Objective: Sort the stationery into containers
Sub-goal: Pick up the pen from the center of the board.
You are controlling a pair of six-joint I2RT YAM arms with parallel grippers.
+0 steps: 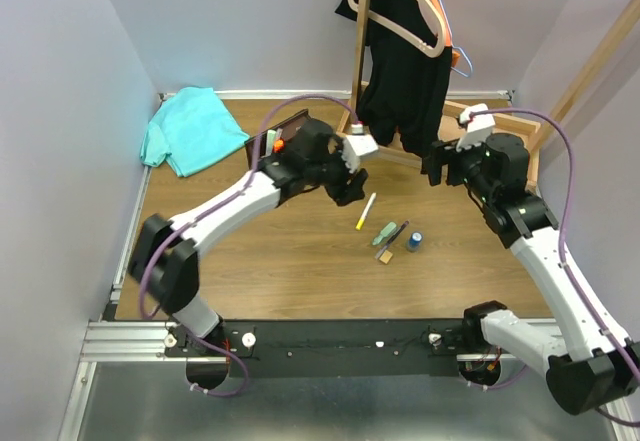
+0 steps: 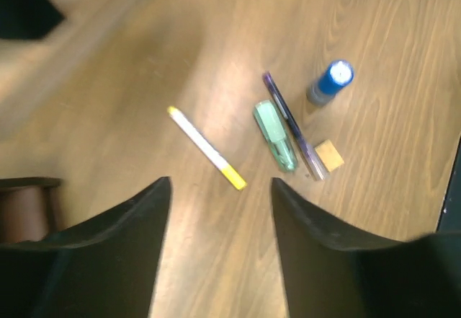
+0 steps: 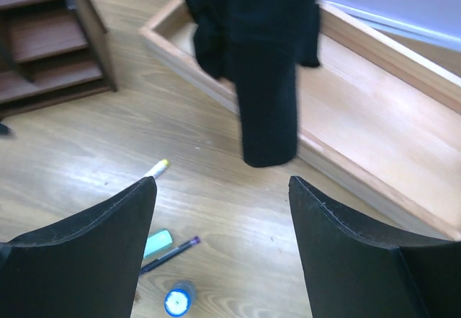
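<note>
On the wooden table lie a yellow marker point(image 1: 366, 211), a pale green marker point(image 1: 384, 232), a thin dark pen point(image 1: 399, 235), a tan block point(image 1: 383, 255) and a small blue cylinder point(image 1: 414, 240). The dark brown organizer point(image 1: 288, 131) stands at the back left, partly hidden by my left arm, with coloured markers in it. My left gripper point(image 1: 350, 191) is open and empty above the table, just left of the yellow marker point(image 2: 207, 147). My right gripper point(image 1: 437, 168) is open and empty, above and behind the blue cylinder point(image 3: 178, 300).
A large light wooden tray point(image 1: 505, 126) lies at the back right with a black garment point(image 1: 405, 71) hanging on a wooden rack over it. A teal cloth point(image 1: 190, 126) lies in the back left corner.
</note>
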